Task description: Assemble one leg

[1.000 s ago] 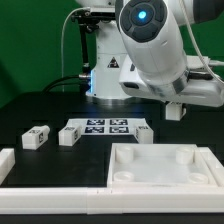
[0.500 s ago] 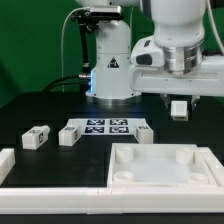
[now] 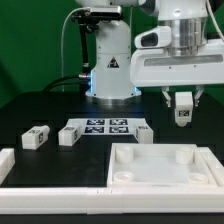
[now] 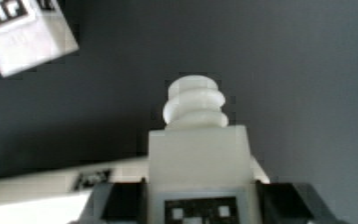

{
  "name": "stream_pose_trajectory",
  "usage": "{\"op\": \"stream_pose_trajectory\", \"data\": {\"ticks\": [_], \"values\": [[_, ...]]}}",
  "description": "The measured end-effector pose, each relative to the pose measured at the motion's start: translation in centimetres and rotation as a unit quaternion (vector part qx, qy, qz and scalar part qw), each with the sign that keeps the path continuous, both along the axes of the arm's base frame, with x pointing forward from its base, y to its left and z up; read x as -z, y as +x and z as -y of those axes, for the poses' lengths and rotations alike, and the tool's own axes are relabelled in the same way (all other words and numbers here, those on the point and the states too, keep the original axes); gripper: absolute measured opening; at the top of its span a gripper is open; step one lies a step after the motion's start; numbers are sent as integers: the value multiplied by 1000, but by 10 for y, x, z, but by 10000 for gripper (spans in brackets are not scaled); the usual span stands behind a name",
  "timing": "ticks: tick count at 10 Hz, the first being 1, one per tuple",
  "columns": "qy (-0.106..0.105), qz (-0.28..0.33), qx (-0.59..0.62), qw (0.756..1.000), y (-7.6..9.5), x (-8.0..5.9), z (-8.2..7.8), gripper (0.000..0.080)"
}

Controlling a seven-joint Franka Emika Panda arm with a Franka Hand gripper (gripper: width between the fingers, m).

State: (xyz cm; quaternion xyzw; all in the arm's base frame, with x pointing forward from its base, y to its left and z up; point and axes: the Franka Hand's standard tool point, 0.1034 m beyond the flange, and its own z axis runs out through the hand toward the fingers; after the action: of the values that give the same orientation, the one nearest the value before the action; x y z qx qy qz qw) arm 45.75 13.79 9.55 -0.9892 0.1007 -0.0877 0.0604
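Note:
My gripper (image 3: pixel 183 103) is shut on a leg (image 3: pixel 183 111), a small white block with a marker tag, held in the air above the table at the exterior view's right. In the wrist view the leg (image 4: pixel 201 150) fills the space between my dark fingers (image 4: pixel 115 205), its ribbed peg pointing away. The large white recessed panel (image 3: pixel 160 165) with corner sockets lies below and in front of the held leg. More legs lie on the table: one at the exterior view's left (image 3: pixel 36 137), one (image 3: pixel 68 134) beside the marker board, and one (image 3: pixel 142 131) at the board's other end.
The marker board (image 3: pixel 105 126) lies on the black table. Long white rails (image 3: pixel 50 172) run along the front and left edges. The robot base (image 3: pixel 110 60) stands behind.
The arm has turned and risen a little at the right; the held leg now hangs slightly higher, with its tag facing the exterior camera.

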Motion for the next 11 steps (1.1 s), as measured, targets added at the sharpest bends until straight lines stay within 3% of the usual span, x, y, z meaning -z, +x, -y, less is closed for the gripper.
{"op": "stream_pose_trajectory", "data": {"ticks": [1,3,4,6,8,9,11], "values": [[5,26,-8,1000,-8,2,-7,288],[2,18,-13,1000,-6,3,-6,288],[-2,16,-40,999,5,3,-9,288],[-7,36,-74,997,42,-1,-10,288],[-27,57,-128,990,72,9,13,288],[-30,59,-132,989,77,13,20,288],[-30,59,-135,989,76,13,17,288]]}}
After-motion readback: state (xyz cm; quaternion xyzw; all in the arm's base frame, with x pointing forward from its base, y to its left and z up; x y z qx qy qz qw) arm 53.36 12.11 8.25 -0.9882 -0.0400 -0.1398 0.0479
